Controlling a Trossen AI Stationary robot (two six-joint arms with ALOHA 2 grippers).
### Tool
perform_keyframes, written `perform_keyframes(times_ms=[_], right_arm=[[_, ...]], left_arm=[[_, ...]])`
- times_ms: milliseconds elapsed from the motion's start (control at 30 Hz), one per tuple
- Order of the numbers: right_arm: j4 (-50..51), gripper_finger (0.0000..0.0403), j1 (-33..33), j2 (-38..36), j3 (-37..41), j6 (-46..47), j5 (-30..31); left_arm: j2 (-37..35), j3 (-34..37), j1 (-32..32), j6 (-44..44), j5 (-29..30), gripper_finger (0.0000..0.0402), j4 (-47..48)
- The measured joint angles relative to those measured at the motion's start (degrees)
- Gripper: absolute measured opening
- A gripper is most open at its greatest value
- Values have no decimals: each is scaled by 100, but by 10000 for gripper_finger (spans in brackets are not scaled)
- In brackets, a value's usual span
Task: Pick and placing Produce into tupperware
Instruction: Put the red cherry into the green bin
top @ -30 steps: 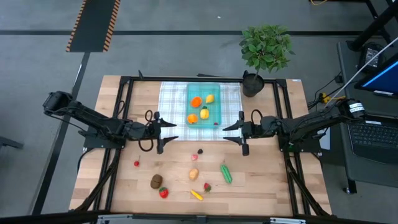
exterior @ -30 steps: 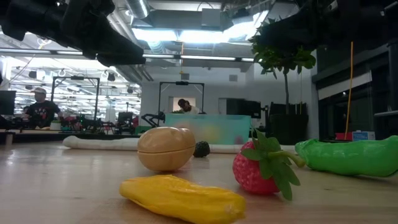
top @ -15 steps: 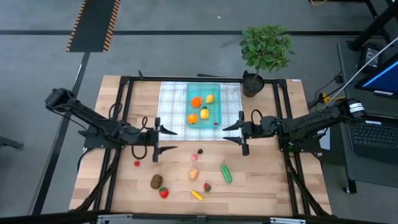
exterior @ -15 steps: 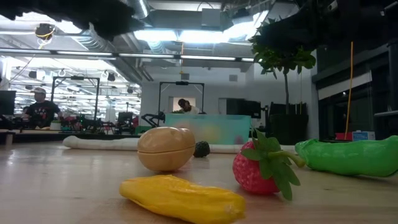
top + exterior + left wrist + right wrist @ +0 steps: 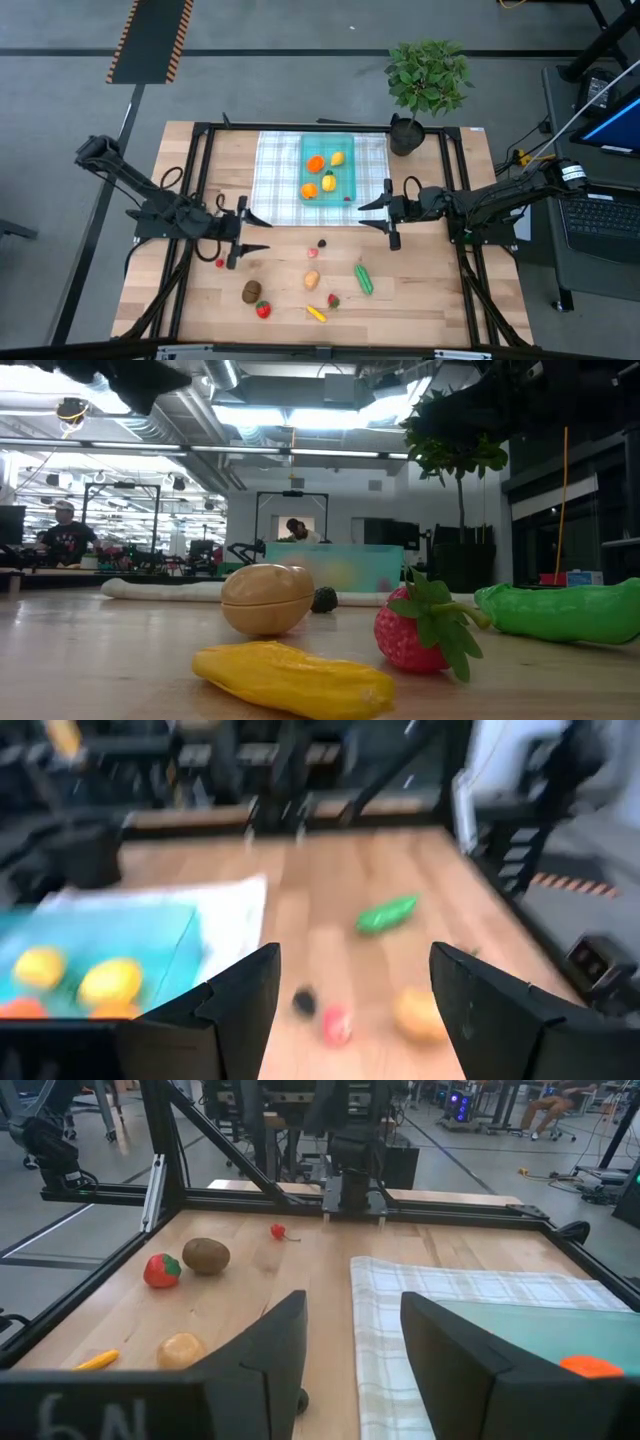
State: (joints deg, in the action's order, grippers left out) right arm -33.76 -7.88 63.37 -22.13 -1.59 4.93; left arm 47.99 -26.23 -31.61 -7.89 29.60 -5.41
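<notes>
The teal tupperware (image 5: 328,176) rests on a checked cloth (image 5: 275,165) and holds oranges and lemons. Loose produce lies on the wood nearer the front: a cherry (image 5: 219,263), a kiwi (image 5: 252,291), a strawberry (image 5: 263,309), a potato (image 5: 312,280), a green cucumber (image 5: 364,279) and a dark berry (image 5: 322,242). My left gripper (image 5: 254,233) hangs open above bare wood, left of the berry and just beyond the cherry, and holds nothing. My right gripper (image 5: 371,215) stands open and still off the cloth's right near corner, with nothing between its fingers.
A potted plant (image 5: 425,85) stands at the table's far right corner. A black frame (image 5: 200,150) runs along the table's sides. A yellow piece (image 5: 316,313) and a second strawberry (image 5: 333,299) lie near the front edge. Bare wood shows at the front left.
My left gripper has swung away from the cloth's near left corner toward the table's near and left edges and has risen, leaving the top of the low view. Its fingers have stayed open. The produce has not moved.
</notes>
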Motion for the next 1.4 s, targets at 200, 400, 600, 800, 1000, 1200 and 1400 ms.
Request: perform_keyframes(times_ms=[200,400,600,800,1000,1200,1400], right_arm=[[-1,165,0,0,0,1,0],[0,165,0,0,0,1,0],[-2,165,0,0,0,0,0],[-3,165,0,0,0,1,0],[-2,165,0,0,-2,1,0],[50,165,0,0,-2,1,1],[141,165,0,0,-4,0,1]], left_arm=[[153,-1008,-60,-1188,163,247,2251],[626,-1554,-58,-2305,-96,247,3910],[1083,-1585,-58,-3678,-1005,247,4417],[1250,-1585,-58,-5286,-1789,247,4994],[1252,-1585,-147,-7299,-2392,247,5674],[1393,-1587,-456,-8413,-2420,247,6072],[1802,-1588,-781,-8985,-2421,247,6067]])
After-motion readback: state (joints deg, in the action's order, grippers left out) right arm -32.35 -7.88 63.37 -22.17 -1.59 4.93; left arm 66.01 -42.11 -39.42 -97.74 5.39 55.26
